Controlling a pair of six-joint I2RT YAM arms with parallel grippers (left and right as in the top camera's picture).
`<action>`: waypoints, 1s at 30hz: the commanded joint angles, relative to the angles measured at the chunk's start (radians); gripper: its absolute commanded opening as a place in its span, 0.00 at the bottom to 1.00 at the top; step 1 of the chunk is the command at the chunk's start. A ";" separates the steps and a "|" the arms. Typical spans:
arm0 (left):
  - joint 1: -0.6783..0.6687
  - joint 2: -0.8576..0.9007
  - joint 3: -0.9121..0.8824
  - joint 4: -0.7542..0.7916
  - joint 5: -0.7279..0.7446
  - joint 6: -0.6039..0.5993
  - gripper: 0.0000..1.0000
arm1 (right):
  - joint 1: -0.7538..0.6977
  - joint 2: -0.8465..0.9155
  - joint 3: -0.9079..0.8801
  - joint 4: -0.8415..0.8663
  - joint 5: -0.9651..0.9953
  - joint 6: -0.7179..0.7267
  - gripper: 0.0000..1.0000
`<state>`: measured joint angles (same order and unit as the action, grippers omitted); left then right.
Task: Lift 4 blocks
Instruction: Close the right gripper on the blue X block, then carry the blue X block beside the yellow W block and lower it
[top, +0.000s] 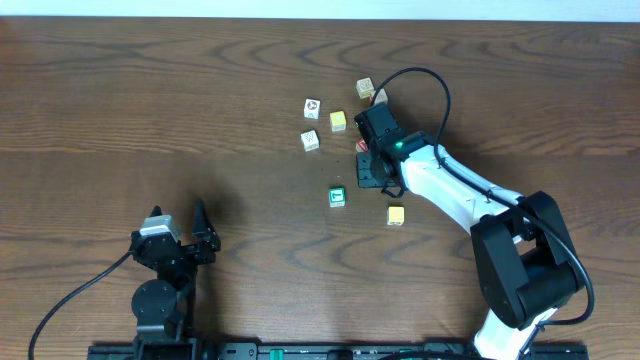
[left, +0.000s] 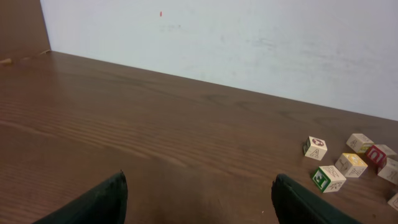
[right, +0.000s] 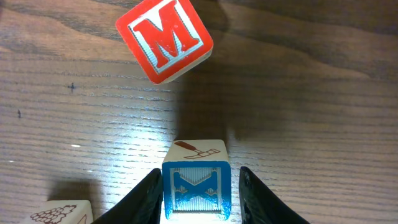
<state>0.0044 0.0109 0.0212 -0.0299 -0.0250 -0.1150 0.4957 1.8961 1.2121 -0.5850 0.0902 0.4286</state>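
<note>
Overhead: my left hand (top: 180, 228) sits near-left over bare worktop (top: 120, 110), open most of the way and holding nothing. Left wrist view agrees: both fingers (left: 93, 202) are far apart with only wood between them. Right of centre, the yellow-orange block (top: 396, 215) is nearest. The teal-green block (top: 337, 196) is a bit farther and to its left. Both lie flat on the worktop, clear of my hands. My right hand (top: 372, 172) is down just beyond those two. Right wrist view: the blue X block (right: 196, 190) stands between its fingers (right: 144, 199), which are partly closed and tight alongside it. Can't tell if they actually pinch it. The red M block (right: 164, 40) is just beyond, turned askew and apart from the blue one. Farthest out in overhead: four cream cubes (top: 312, 107) and a paler yellow cube (top: 338, 120) in a loose cluster.
</note>
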 joint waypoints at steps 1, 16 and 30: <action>-0.003 -0.006 -0.016 -0.044 -0.010 -0.002 0.75 | 0.010 0.008 0.018 0.002 0.021 -0.048 0.36; -0.003 -0.006 -0.016 -0.044 -0.010 -0.002 0.75 | 0.010 0.008 0.017 -0.005 0.006 -0.060 0.21; -0.003 -0.006 -0.016 -0.044 -0.010 -0.002 0.75 | 0.009 -0.119 0.067 -0.065 0.010 -0.067 0.22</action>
<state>0.0044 0.0109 0.0212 -0.0296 -0.0254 -0.1150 0.4957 1.8732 1.2423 -0.6365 0.0898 0.3771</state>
